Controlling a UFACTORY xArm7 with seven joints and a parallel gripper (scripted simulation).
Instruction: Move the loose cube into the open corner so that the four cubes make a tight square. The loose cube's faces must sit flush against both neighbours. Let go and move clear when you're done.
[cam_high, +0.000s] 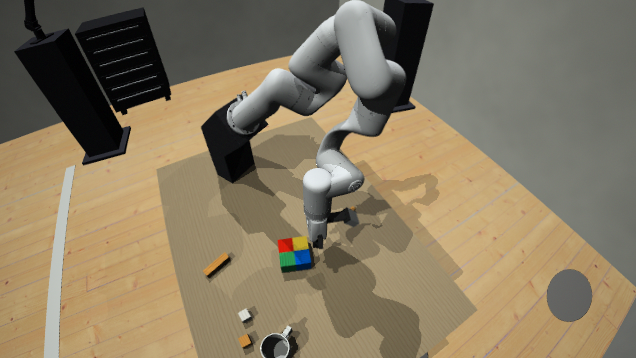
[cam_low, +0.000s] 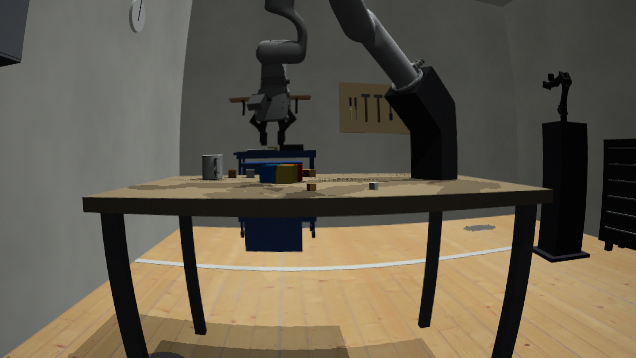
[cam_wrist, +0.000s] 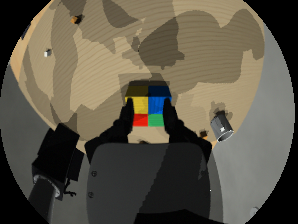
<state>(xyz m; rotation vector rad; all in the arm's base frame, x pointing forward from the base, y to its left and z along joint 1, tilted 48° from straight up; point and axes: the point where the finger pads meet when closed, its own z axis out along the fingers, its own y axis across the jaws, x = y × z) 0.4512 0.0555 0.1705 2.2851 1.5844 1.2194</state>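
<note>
As seen left to right from the top, red cube (cam_high: 285, 245) (cam_low: 300, 172) (cam_wrist: 140, 120) and green cube (cam_high: 287, 259) (cam_wrist: 155, 120) lie beside yellow cube (cam_high: 301, 243) (cam_low: 286, 174) (cam_wrist: 136, 104) and blue cube (cam_high: 302, 257) (cam_low: 268, 174) (cam_wrist: 156, 105); square formed, all corners filled. Which was loose: cannot tell. Seams look closed; flushness unconfirmed at this resolution. Placement judged done, leaving at most a seam check and arm clearance. Gripper (cam_high: 318, 243) (cam_low: 272, 142) (cam_wrist: 148, 105) hangs above the cubes, fingers part-spread, nothing between them.

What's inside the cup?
Looking down into the mug from the top, you see only its grey inside, with nothing sticking up. The picture's edge cuts off part of the mug, and its near wall hides some of the bottom.
</note>
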